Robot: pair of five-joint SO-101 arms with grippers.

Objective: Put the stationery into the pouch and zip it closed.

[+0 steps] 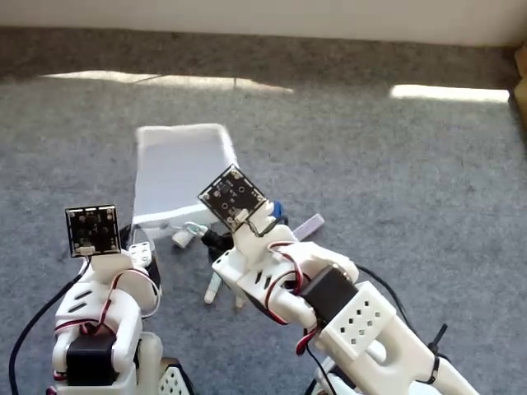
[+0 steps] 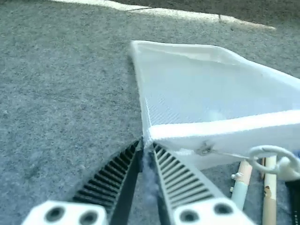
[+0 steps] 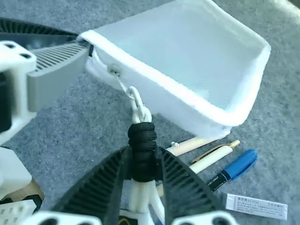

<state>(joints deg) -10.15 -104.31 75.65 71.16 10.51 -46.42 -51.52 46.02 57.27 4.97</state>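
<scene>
Pouch [image 2: 201, 93] corner is pinched tight by the left gripper [image 2: 146, 146], while the right gripper [image 3: 143, 157] clamps its black pull cord [image 3: 142, 136].

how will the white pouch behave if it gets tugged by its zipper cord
Probably floppy: the pouch looks like thin mesh fabric. It is likely light too, so a tug on the cord pull in the right gripper could drag it across the carpet unless the left gripper pinching its corner holds.
</scene>
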